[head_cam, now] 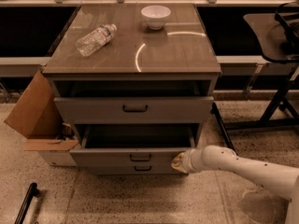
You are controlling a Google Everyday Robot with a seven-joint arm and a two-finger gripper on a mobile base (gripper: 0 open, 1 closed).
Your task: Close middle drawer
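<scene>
Grey middle drawer [117, 157]; yellowish tool [178, 163] at its front.

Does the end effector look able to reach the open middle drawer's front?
Probably yes: the end effector sits at the right end of the middle drawer front, with nothing between them.

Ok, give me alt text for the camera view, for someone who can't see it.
The robot's gripper is at the right end of the front of the middle drawer, which stands pulled out. On the cabinet top lie a plastic bottle on its side and a white bowl; a cardboard box sits beside the cabinet.
</scene>
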